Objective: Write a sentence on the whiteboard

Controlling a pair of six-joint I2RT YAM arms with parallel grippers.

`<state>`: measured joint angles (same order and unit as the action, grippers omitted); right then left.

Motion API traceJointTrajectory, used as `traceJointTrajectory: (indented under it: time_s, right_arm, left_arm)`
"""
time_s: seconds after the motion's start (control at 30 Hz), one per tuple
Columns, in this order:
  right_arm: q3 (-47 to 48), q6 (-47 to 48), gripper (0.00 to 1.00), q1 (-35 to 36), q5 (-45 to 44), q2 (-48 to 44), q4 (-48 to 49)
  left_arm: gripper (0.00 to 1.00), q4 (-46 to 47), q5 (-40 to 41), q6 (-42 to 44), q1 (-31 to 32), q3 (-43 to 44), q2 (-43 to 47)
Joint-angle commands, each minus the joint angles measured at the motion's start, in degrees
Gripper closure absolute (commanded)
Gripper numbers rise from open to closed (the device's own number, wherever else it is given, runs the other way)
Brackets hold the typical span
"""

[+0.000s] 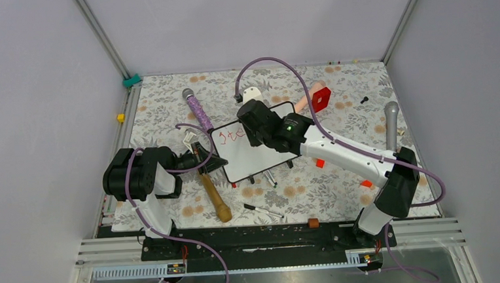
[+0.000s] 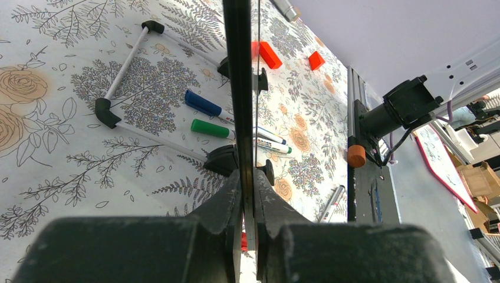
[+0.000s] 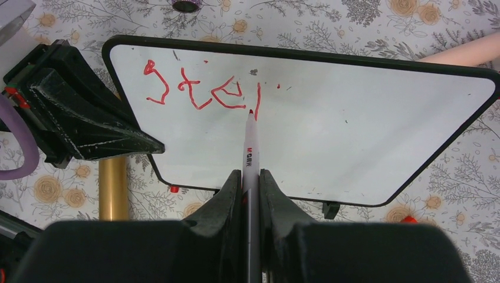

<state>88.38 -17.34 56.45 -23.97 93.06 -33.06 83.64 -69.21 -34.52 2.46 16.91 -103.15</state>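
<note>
The whiteboard (image 1: 252,160) lies tilted mid-table, and its left edge is clamped in my left gripper (image 1: 214,162). In the left wrist view the board's edge (image 2: 239,88) runs up from between my shut left gripper (image 2: 249,177). My right gripper (image 3: 250,177) is shut on a white marker (image 3: 250,150). The marker's red tip touches the whiteboard (image 3: 365,130). The sentence (image 3: 200,91) reads "ste" in red, plus one upright stroke at the tip. It also shows in the top view (image 1: 234,134), beside my right gripper (image 1: 254,127). The left gripper (image 3: 88,127) holds the board's left side.
A blue marker (image 2: 203,105) and a green marker (image 2: 212,128) lie under the board, by a white-tube stand (image 2: 127,65). A gold microphone (image 1: 215,196), black marker (image 1: 263,210), purple microphone (image 1: 196,109), red block (image 1: 321,99) and grey microphone (image 1: 390,123) lie around.
</note>
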Motion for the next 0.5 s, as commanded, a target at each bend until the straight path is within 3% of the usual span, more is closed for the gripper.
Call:
traceJointTrajectory:
  time_s: [0.0,0.47]
  right_arm:
    - [3.05,1.23,1.00,-0.81,-1.44,0.72,1.41]
    - [4.52,2.39,1.00,-1.32,-3.00,2.80,1.93]
  left_arm:
    - [1.00,0.74,-4.01,4.29,0.97,-0.29,-0.82]
    - [1.00,0.73,-4.03,4.33,0.92,-0.21,-0.85]
